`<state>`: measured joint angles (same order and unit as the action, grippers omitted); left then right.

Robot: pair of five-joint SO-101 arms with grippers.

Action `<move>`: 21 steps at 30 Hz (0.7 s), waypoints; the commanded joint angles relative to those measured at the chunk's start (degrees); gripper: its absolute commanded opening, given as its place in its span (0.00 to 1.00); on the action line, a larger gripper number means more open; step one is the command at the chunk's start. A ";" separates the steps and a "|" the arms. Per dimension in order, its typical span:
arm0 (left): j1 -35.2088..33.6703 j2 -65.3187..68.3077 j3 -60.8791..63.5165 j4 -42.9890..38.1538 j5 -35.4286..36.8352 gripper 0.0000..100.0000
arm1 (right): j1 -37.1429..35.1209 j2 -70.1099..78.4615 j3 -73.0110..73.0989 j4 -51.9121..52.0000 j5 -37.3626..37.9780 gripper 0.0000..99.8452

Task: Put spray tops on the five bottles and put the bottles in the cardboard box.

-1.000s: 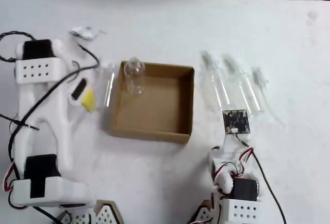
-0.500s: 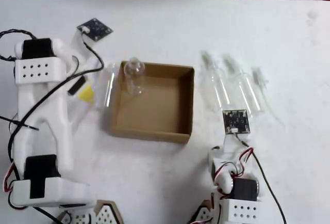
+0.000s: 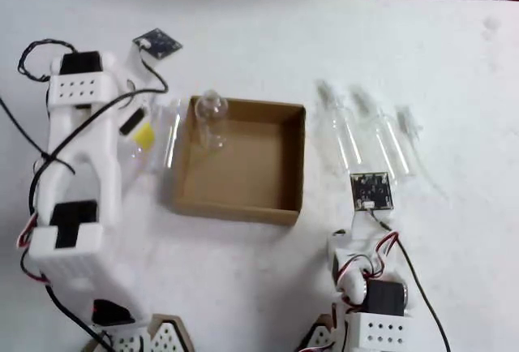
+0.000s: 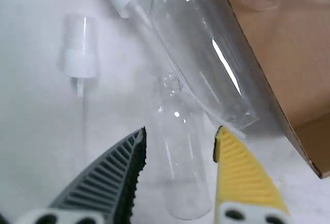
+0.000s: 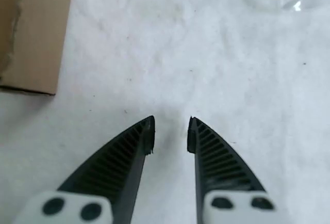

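My left gripper [image 4: 180, 131] is open, its grey and yellow fingers on either side of a clear bottle [image 4: 178, 152] lying on the table. A second clear bottle [image 4: 198, 64] with a white spray top lies across it against the cardboard box [image 4: 289, 64]. A loose spray top [image 4: 80, 48] lies beside them. From above, the left gripper [image 3: 139, 131] sits just left of the box [image 3: 243, 198], where one bottle [image 3: 212, 115] stands in the back left corner. My right gripper [image 5: 170, 131] hangs open over bare table near the box corner [image 5: 31, 33].
Two more clear bottles [image 3: 340, 129] [image 3: 385, 141] and a spray top [image 3: 408, 121] lie to the right of the box. The right arm [image 3: 369, 295] is folded at the front edge. Cables trail around the left arm [image 3: 77, 165].
The left arm has swung toward the back and slightly toward the box, bringing its gripper over the bottles beside the box. The right arm has not moved.
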<state>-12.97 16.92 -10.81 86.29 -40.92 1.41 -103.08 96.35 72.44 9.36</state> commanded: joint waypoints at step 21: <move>-0.22 24.66 -22.86 2.46 0.00 0.20 | 0.40 -0.22 0.44 0.48 0.62 0.09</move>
<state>-13.14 41.63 -30.95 85.67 -42.15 1.41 -103.08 96.35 72.44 9.36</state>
